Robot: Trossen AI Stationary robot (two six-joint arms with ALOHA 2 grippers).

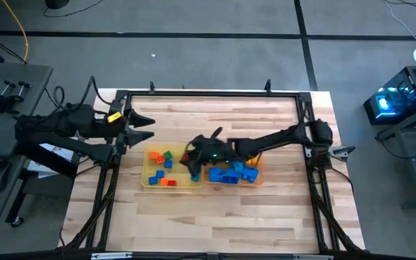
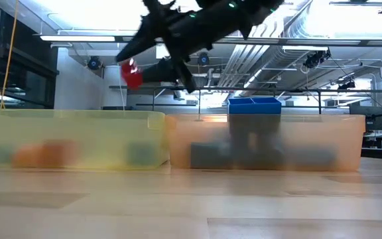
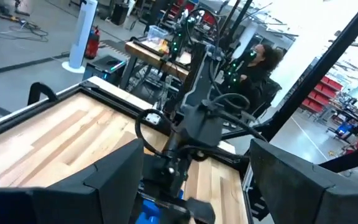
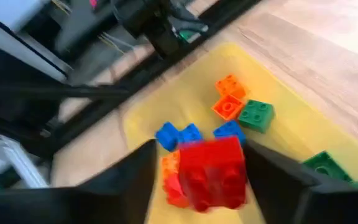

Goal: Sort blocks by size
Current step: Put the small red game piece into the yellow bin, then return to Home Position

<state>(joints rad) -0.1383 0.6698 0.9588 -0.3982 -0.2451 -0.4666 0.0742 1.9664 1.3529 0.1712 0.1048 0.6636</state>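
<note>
Wooden slatted table (image 1: pixel 215 209) carrying a translucent yellow tray (image 1: pixel 150 180) and a translucent orange tray (image 1: pixel 258 175). Right gripper (image 4: pixel 201 171) above the yellow tray, jaws parted; red plastic brick (image 4: pixel 211 173) between its fingers, contact indiscernible. Left gripper (image 1: pixel 144 128) moving, released, at table's left edge.

arms: dark, jointed | left arm (image 1: pixel 71 124): yellow tag, black cables | right arm (image 1: pixel 266 141): green light
</note>
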